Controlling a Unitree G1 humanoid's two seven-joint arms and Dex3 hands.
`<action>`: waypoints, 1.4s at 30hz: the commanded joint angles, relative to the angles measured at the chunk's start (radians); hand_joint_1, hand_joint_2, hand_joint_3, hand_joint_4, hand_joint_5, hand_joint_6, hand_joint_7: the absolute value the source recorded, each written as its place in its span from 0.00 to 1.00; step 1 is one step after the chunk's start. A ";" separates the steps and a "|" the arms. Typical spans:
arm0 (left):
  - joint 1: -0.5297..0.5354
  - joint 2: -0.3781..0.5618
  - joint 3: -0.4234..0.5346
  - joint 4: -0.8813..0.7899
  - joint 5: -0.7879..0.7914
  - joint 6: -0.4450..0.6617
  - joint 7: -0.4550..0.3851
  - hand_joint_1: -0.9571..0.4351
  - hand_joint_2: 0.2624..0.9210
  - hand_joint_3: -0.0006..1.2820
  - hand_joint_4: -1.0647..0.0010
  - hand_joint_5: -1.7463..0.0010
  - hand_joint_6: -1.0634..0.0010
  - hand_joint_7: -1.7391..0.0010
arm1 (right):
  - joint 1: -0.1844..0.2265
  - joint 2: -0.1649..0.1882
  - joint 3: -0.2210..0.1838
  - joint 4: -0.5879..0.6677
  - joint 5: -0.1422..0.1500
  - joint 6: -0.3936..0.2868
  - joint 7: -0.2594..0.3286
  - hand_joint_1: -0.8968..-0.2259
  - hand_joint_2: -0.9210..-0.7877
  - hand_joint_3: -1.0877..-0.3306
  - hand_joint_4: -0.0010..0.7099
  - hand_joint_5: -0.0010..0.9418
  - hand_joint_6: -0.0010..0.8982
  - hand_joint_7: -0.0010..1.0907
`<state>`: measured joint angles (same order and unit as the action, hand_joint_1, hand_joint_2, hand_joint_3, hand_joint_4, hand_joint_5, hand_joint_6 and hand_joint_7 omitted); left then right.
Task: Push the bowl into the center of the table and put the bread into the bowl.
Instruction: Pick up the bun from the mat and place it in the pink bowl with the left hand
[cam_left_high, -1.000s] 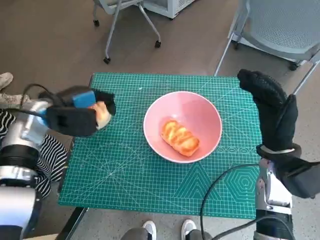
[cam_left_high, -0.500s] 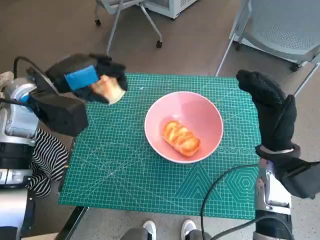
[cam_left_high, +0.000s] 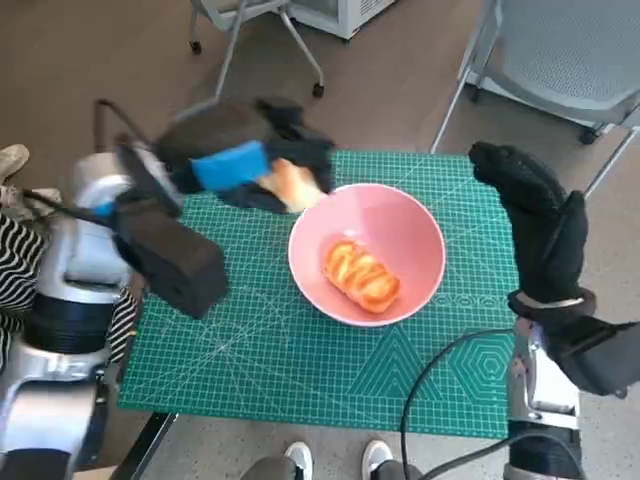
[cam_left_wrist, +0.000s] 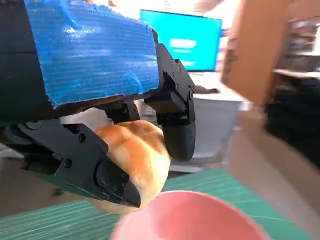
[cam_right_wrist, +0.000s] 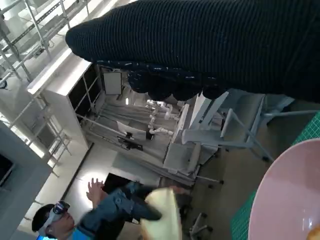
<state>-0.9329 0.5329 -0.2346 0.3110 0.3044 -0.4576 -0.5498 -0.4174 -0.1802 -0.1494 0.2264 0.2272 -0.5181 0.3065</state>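
Observation:
A pink bowl (cam_left_high: 400, 228) stands near the middle of the green cutting mat (cam_left_high: 260, 340) and holds one golden bread roll (cam_left_high: 361, 275). My left hand (cam_left_high: 240, 165) grips a second pale bread roll (cam_left_high: 292, 183) just beside the bowl's far left rim, above the mat. In the left wrist view the roll (cam_left_wrist: 135, 160) sits between the black fingers (cam_left_wrist: 177, 125), with the bowl's rim (cam_left_wrist: 195, 217) right below it. My right hand (cam_left_high: 535, 220) hangs to the right of the bowl with its fingers straight and holds nothing. The right wrist view shows the bowl's edge (cam_right_wrist: 290, 200) and the carried roll (cam_right_wrist: 162, 212).
Chair legs on castors (cam_left_high: 300, 55) stand beyond the mat's far edge, and a grey chair (cam_left_high: 570, 50) at the far right. A black cable (cam_left_high: 450, 370) loops over the mat's near right corner. Shoes (cam_left_high: 335, 458) show at the near edge. A person (cam_right_wrist: 75, 220) appears in the right wrist view.
My left hand has carried the pale roll from the mat's left edge up and rightwards to the bowl's left rim. The bowl, the roll inside it and my right hand stayed put.

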 joint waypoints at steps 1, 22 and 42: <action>-0.034 -0.044 -0.029 0.078 0.006 -0.062 0.009 0.69 1.00 0.02 0.25 0.40 0.41 0.33 | 0.025 0.006 0.004 -0.006 -0.015 0.007 -0.011 0.33 0.00 0.49 0.33 0.00 0.14 0.45; -0.073 -0.116 -0.063 0.352 0.088 -0.275 0.134 0.69 1.00 0.13 0.43 0.30 0.55 0.24 | 0.044 -0.003 -0.004 -0.030 -0.014 0.015 -0.021 0.32 0.00 0.49 0.33 0.00 0.15 0.45; 0.000 -0.087 -0.031 0.288 0.086 -0.198 0.149 0.44 0.93 0.00 0.67 1.00 0.58 0.97 | 0.031 0.004 -0.003 -0.025 -0.034 0.018 -0.050 0.31 0.00 0.49 0.33 0.00 0.15 0.45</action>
<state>-0.9434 0.4290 -0.2867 0.6160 0.4165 -0.6494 -0.4091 -0.3981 -0.1791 -0.1535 0.1917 0.1976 -0.5165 0.2632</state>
